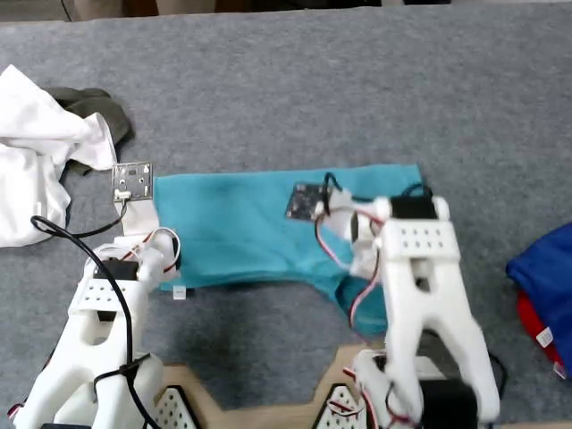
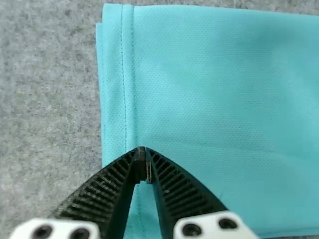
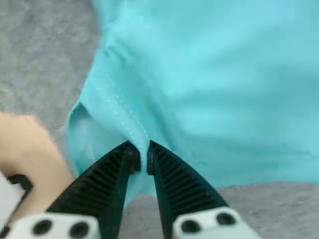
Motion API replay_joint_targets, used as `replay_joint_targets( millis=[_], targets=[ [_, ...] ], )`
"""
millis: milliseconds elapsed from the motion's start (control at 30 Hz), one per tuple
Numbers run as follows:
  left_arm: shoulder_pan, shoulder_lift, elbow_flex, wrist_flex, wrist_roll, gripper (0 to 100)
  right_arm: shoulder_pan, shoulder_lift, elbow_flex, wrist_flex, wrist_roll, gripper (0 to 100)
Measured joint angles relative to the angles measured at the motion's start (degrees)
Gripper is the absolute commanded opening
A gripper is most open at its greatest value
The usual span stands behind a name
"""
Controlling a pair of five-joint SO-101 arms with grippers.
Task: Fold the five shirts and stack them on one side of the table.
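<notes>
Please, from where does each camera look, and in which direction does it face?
High view: fixed above the table, looking down; left arm and right arm show at the near edge.
Left wrist view: on the left wrist, facing down past the left gripper, shut on the hem of the teal shirt.
Right wrist view: on the right wrist, facing down past the right gripper, shut on the shirt's edge.
Shared: all three show the teal shirt.

teal shirt folded in half, white shirt crumpled

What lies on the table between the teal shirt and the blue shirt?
In the high view, the stretch between the teal shirt and the blue shirt is bare grey table cover.
</notes>
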Motion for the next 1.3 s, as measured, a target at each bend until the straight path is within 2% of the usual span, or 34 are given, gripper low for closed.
replay_joint_targets(
  millis=[267, 833, 900, 1067, 1300],
  targets=[
    [0.0, 0.0, 0.0, 0.0, 0.0, 2, 0.0, 14.0, -14.8, 0.0, 0.4, 0.4],
    [0.0, 0.0, 0.0, 0.0, 0.0, 2, 0.0, 31.8, -29.7, -1.0, 5.6, 0.5],
    [0.0, 0.0, 0.0, 0.0, 0.0, 2, 0.0, 31.8, -30.2, -1.1, 5.9, 3.4],
    [0.0, 0.0, 0.0, 0.0, 0.0, 2, 0.0, 32.2, -30.9, -1.8, 6.7, 17.5],
    [0.0, 0.0, 0.0, 0.0, 0.0, 2, 0.0, 32.4, -30.9, -5.3, 3.2, 21.3]
  ],
)
